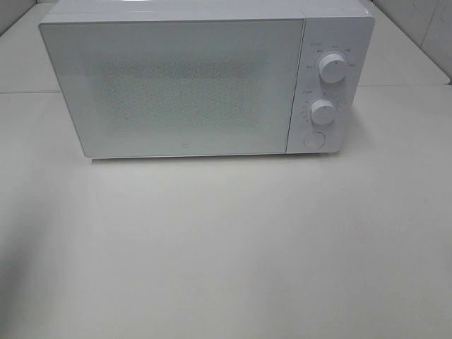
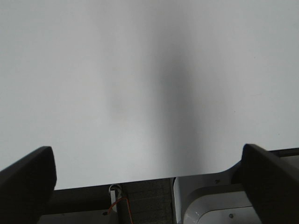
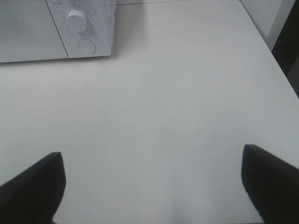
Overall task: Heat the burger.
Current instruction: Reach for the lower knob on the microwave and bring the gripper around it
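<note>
The burger is out of view in every frame. A white microwave [image 1: 191, 85] stands at the back of the table with its door shut; two knobs [image 1: 330, 67] and a round button [image 1: 313, 140] sit on its right panel. Neither arm shows in the exterior high view. In the left wrist view my left gripper [image 2: 149, 175] is open over bare white table, its dark fingertips [image 2: 25, 179] far apart with nothing between them. My right gripper [image 3: 152, 182] is open too, above the table in front and to the right of the microwave [image 3: 56, 28].
The white table [image 1: 226, 247] spreads in front of the microwave. Its right edge [image 3: 280, 65] shows in the right wrist view, with a dark gap beyond. A table edge and part of the robot base [image 2: 210, 200] show in the left wrist view.
</note>
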Available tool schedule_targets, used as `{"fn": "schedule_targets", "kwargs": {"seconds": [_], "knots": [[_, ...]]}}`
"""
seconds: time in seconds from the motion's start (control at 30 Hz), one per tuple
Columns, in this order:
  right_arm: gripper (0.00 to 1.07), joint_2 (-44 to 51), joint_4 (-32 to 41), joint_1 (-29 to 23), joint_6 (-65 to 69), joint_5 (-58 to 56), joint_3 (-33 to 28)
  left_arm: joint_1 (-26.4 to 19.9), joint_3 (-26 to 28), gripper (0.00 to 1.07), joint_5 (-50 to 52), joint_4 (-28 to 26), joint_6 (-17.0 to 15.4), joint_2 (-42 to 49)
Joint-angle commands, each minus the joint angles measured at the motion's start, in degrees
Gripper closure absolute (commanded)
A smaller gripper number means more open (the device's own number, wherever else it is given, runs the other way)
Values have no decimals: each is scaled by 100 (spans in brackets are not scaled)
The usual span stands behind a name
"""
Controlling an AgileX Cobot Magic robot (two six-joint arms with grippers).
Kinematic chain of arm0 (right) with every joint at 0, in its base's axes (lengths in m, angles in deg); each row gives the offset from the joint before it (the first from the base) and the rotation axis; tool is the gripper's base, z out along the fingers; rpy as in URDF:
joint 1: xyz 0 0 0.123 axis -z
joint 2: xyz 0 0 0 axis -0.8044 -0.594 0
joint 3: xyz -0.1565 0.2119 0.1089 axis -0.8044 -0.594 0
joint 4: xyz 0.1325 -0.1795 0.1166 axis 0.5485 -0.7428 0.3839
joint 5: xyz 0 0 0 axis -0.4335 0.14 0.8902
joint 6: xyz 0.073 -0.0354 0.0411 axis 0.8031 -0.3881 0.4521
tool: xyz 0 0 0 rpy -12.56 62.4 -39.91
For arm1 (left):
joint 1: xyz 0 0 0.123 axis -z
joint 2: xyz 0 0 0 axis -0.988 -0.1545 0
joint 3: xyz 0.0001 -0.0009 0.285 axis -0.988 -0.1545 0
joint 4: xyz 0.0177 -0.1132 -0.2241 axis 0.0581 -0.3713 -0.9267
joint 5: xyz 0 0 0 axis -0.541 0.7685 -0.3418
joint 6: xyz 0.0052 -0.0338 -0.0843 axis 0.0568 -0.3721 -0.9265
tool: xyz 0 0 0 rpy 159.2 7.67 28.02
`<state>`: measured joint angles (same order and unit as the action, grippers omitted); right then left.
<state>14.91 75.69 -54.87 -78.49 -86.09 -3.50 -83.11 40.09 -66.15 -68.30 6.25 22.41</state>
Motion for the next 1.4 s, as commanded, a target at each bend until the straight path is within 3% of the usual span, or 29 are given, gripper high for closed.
{"fn": "schedule_targets", "kwargs": {"seconds": [0.03,0.17,0.2,0.37,0.73,1.1,1.4], "knots": [[8,74,11,0,29,11,-11,-23,-625,4,275,-189,-6,745],[8,74,11,0,29,11,-11,-23,-1358,4,367,-321,-52,2126],[8,74,11,0,29,11,-11,-23,-1358,4,367,-321,-52,2126],[8,74,11,0,29,11,-11,-23,-1914,4,264,-602,-86,3839],[8,74,11,0,34,11,-11,-23,-2074,4,647,-579,-223,6113],[8,74,34,0,34,11,-11,-23,-2074,4,653,-556,-223,6154],[8,74,29,0,34,11,-11,332,-2074,4,653,-596,-218,6154]]}}
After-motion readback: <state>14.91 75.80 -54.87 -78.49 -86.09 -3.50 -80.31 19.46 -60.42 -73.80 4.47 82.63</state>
